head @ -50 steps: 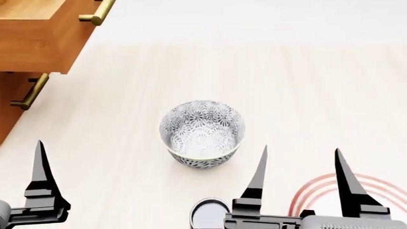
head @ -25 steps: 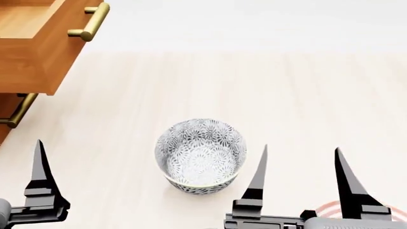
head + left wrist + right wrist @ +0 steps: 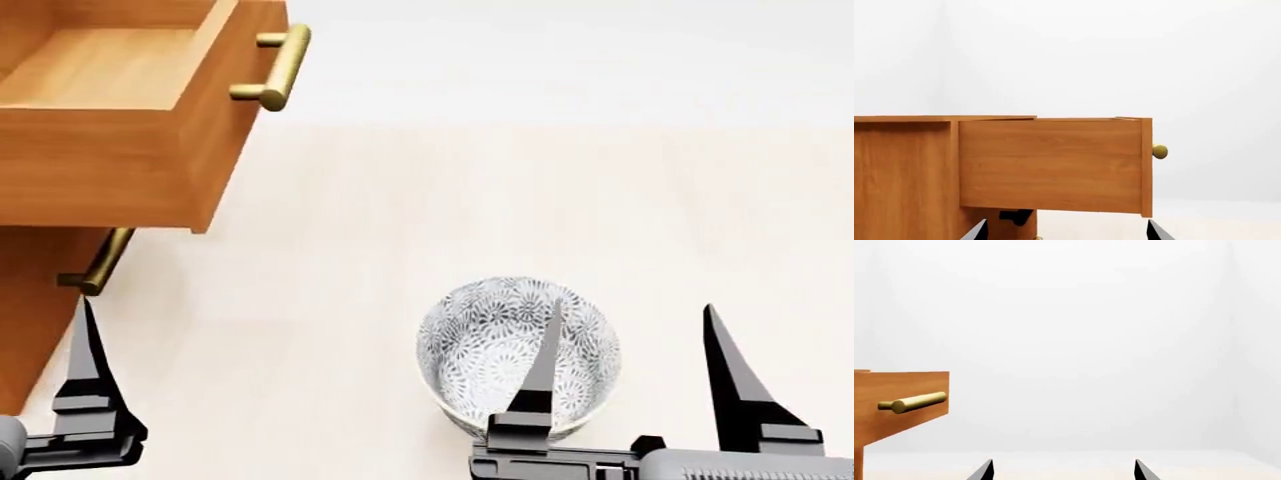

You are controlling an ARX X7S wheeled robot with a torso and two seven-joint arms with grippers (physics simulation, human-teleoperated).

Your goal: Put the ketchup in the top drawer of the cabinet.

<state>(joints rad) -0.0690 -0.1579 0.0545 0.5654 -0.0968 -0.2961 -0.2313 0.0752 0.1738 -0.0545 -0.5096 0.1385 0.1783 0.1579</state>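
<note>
The top drawer (image 3: 127,120) hangs pulled out and bare inside. Both the left gripper (image 3: 1062,231) and right gripper (image 3: 627,385) have jaws spread and hold nothing. No ketchup in sight, so pickup and drop-in remain.

Matt orange-brown wood-grain top drawer (image 3: 120,160), shiny brass handle (image 3: 271,68), glossy patterned ceramic-looking bowl (image 3: 518,350).

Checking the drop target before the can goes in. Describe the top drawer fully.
The top drawer is an orange-brown wood-grain box, pulled well out of the cabinet and open. The part of its floor in the head view is bare. A brass bar handle on two posts crosses its front. It overhangs the lower drawer's handle. In the left wrist view its side panel looks level. Neither claw touches it.
</note>
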